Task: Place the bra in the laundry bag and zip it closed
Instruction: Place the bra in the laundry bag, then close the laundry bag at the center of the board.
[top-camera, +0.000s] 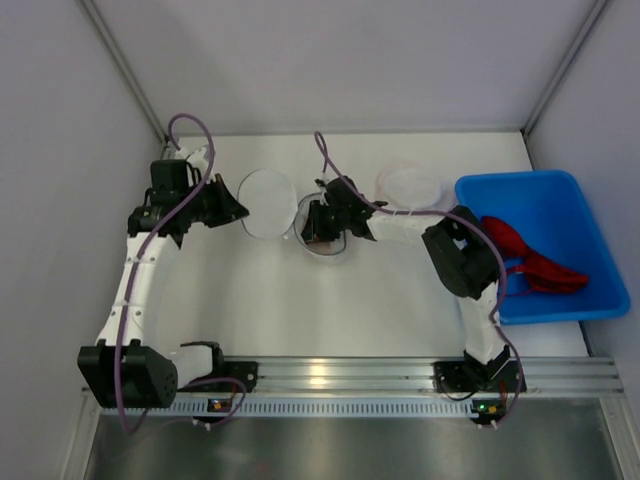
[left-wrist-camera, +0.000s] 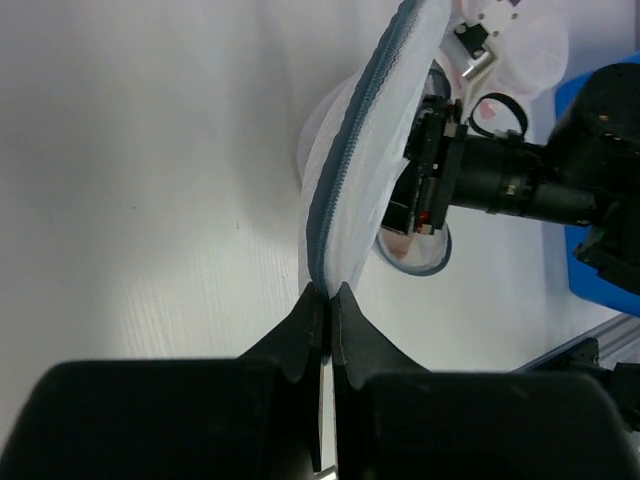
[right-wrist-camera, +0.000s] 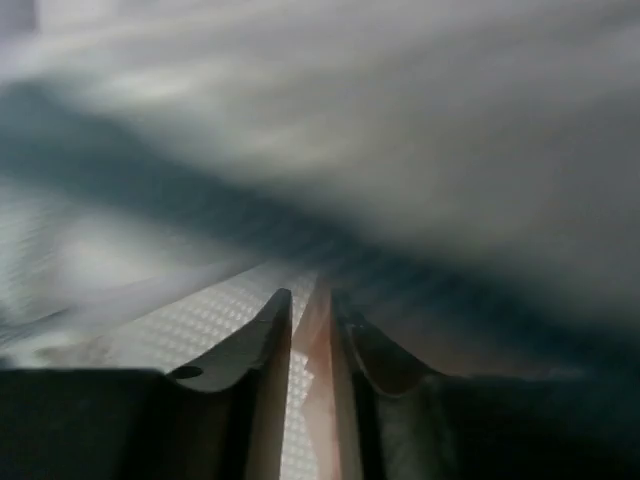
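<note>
L gripper (left-wrist-camera: 327, 300) was clamped on the zip edge of the laundry bag (left-wrist-camera: 365, 170), held above the table (top-camera: 300, 310). R gripper (right-wrist-camera: 312, 305) was at the bag, mesh hiding its tips. Jaws narrow, pale pink cloth (right-wrist-camera: 308, 390) between; grip unclear. Blue bin (top-camera: 570, 200) w/ red garments (top-camera: 535, 262) stood right.

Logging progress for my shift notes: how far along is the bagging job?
Done: the left gripper is shut on the bag, holding its edge up. In hand: the right gripper is at the bag's mouth, where a pink thing, likely the bra, shows; its grip is unclear. Left: the zipper looks open, so zipping remains.
</note>
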